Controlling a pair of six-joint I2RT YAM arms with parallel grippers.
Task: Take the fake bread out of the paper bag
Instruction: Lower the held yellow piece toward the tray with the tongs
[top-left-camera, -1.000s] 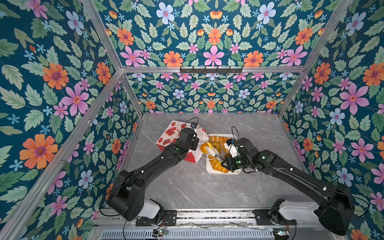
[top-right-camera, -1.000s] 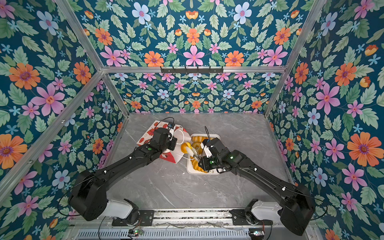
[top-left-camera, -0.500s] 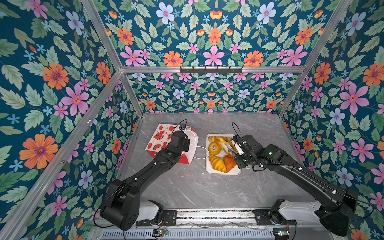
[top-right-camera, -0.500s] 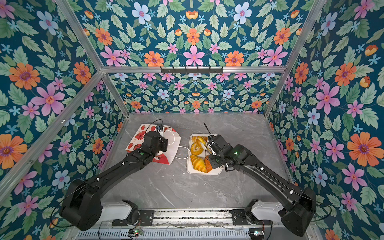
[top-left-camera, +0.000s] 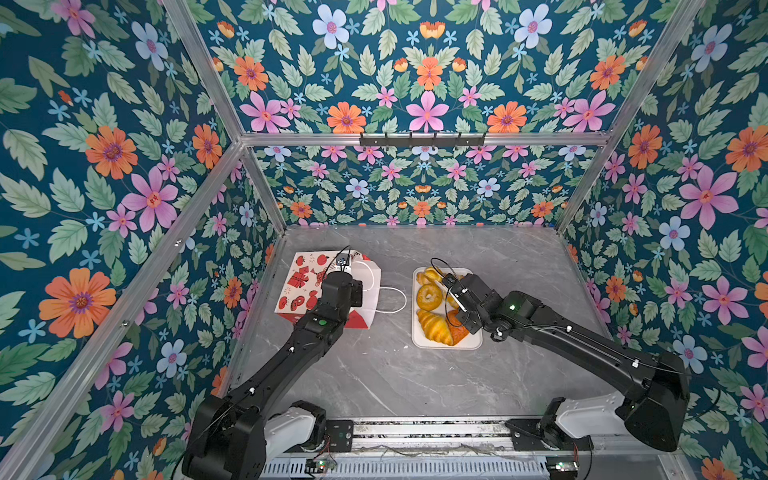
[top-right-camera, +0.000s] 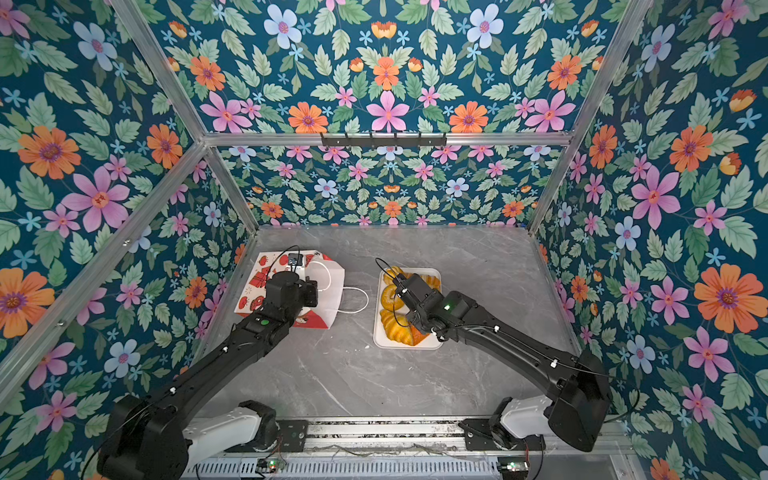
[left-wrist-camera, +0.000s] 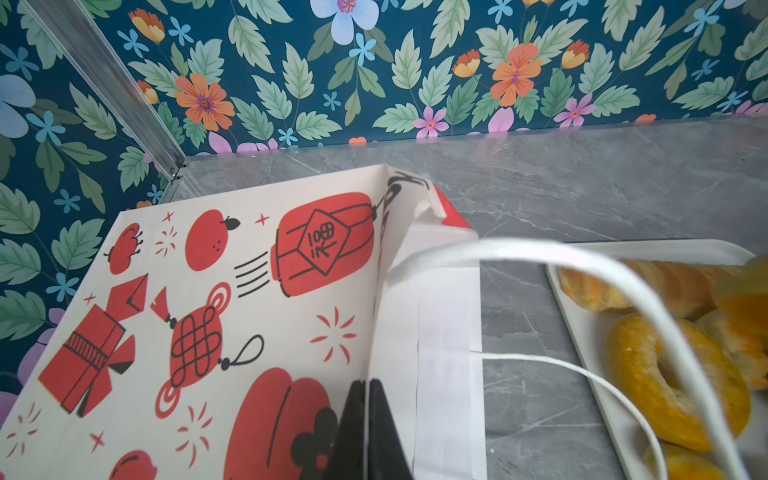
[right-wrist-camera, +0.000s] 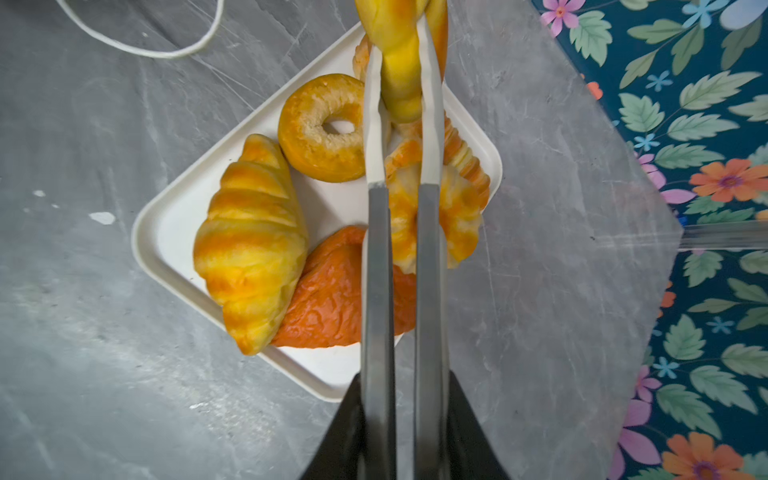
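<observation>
White-tipped and drawn narrow, the right hand (right-wrist-camera: 399, 45) grips a yellow twisted pastry (right-wrist-camera: 397, 79) between its two fingers (right-wrist-camera: 372, 124). The piece is pinched across its width and sticks out past the tips. Whether it touches anything under it cannot be told.

Under the fingers in the right wrist view, the rest of the fake bread (right-wrist-camera: 266, 208) lies inside a white tray (right-wrist-camera: 166, 216). A croissant (right-wrist-camera: 249, 257) runs along one side, with a ring (right-wrist-camera: 322, 124) just beside one pointed end. An orange-brown triangle (right-wrist-camera: 332, 299) touches the croissant's other end. A round folded bun (right-wrist-camera: 453, 224) is partly hidden behind the fingers, and a striped loaf (right-wrist-camera: 463, 153) sits against the rim beyond the bun.

The left hand (left-wrist-camera: 366, 390) is black and closed tight, its jaws pressed together on the paper edge at the mouth of the paper bag (left-wrist-camera: 208, 299). The bag lies on its side on the grey marbled tabletop (top-left-camera: 395, 374). Its printed face is up, showing red lanterns, knots and fruit on white, and its mouth is turned toward the tray. One white cord handle (left-wrist-camera: 540, 253) arches up close in front of the left wrist camera. The second handle (top-left-camera: 395, 299) lies in a flat loop on the tabletop between bag and tray.

In both top views the bag sits on the left, near the side wall, and the tray lies just right of the middle, apart from the bag. Each arm reaches in from the near edge, the left over the bag and the right over the tray. Floral panels (top-left-camera: 415, 187) in an aluminium frame wall in the tabletop.
</observation>
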